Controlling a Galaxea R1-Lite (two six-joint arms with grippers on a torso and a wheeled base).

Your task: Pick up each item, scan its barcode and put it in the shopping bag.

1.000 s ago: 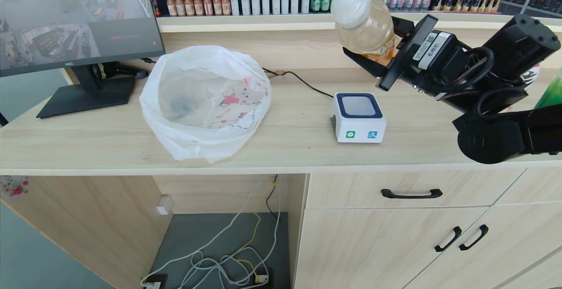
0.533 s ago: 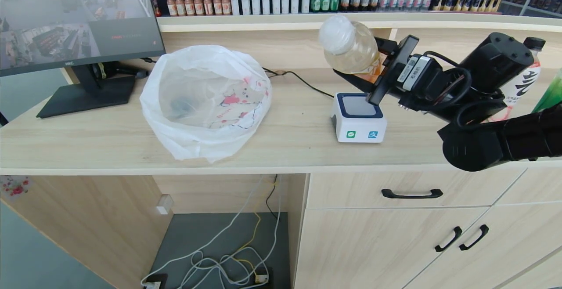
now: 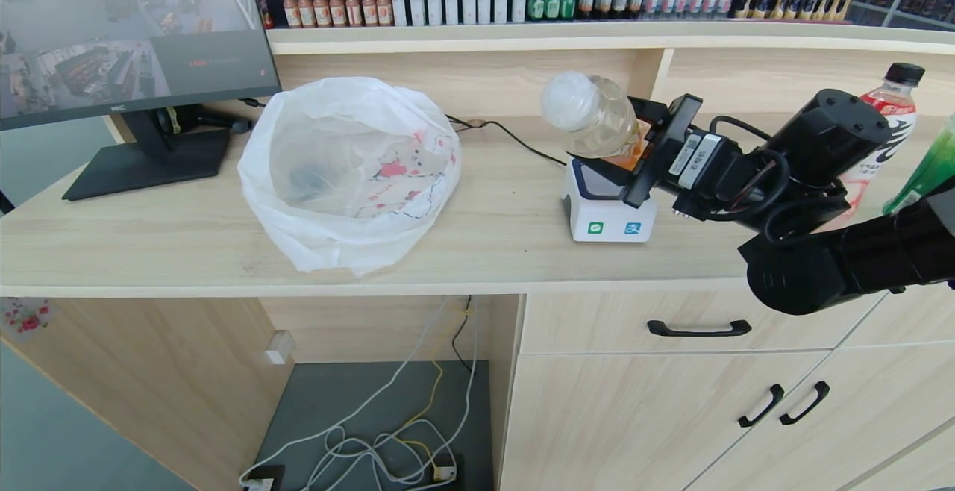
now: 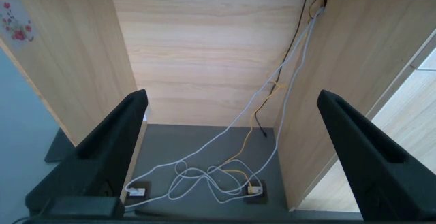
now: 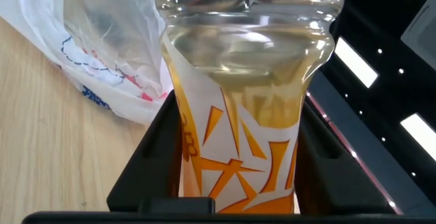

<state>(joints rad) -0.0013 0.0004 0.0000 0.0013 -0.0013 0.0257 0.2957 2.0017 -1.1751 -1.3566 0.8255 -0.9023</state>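
Head view: a clear plastic bottle point(image 3: 589, 114) with pale liquid, a white cap and an orange-patterned label is clamped around its lower half by the right gripper point(image 3: 618, 142), tilted just above the white, cube-shaped scanner point(image 3: 608, 216). A crinkled, thin white shopping bag point(image 3: 347, 170) is seen gaping open well to the left on the wood-grain counter point(image 3: 507, 252). The left gripper point(image 4: 231, 105) is held below the counter, spread wide and empty. A black-capped bottle point(image 3: 891, 110) is partly hidden behind the right arm.

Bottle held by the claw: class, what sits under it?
The white scanner on the counter. The bottle and claw cover part of its dark window, so that part cannot be seen.
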